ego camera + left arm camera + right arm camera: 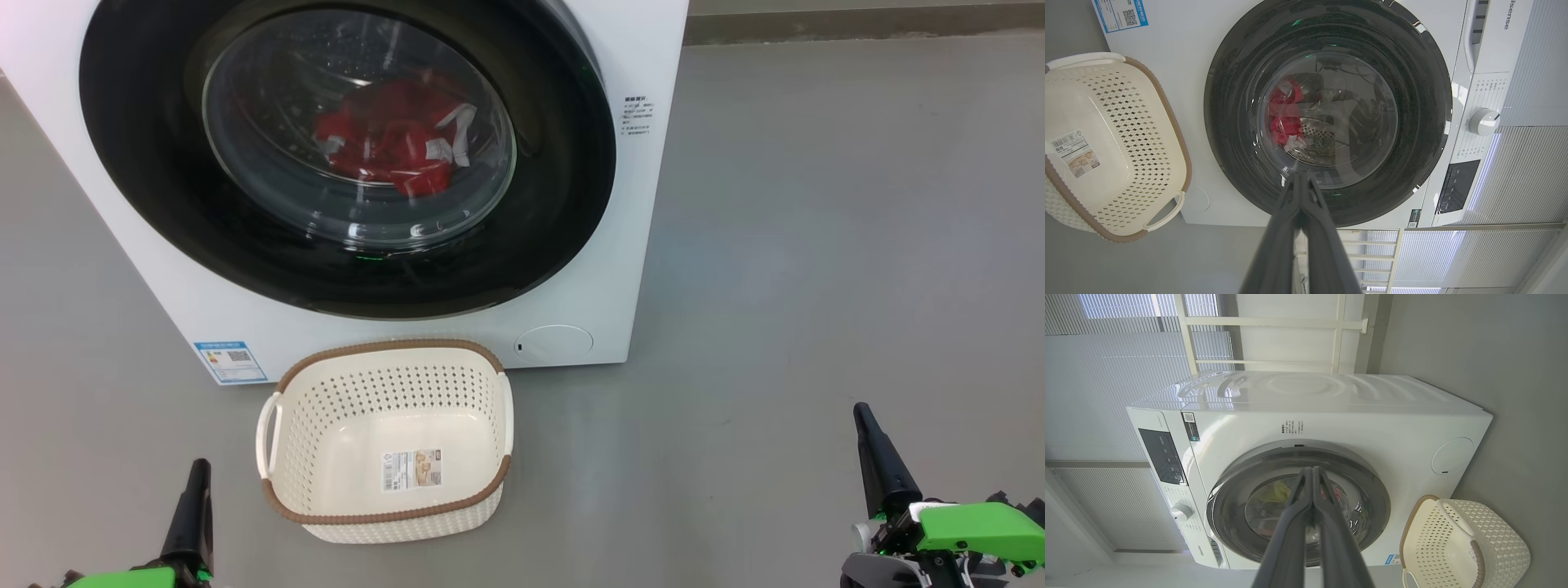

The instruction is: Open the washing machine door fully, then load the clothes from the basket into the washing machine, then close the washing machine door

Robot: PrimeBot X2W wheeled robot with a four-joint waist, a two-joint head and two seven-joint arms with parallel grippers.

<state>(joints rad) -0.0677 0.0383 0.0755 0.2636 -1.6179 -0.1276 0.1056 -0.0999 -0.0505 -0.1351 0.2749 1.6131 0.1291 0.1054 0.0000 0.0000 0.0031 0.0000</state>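
Observation:
The round black washing machine door (163, 180) sits flush against the white washing machine (645, 204), closed. Through its glass window I see the red and white clothes (392, 139) lying in the drum; the clothes (1286, 114) show in the left wrist view too. The cream basket (306, 425) stands on the floor in front of the machine with nothing in it but its label. My left gripper (198, 467) is low at the left of the basket, shut and holding nothing. My right gripper (860, 410) is low at the far right, also shut and holding nothing.
Grey floor (816, 245) stretches to the right of the machine. A control panel with a round dial (1483, 121) runs along the machine's top. White blinds and a window frame (1265, 322) stand behind it.

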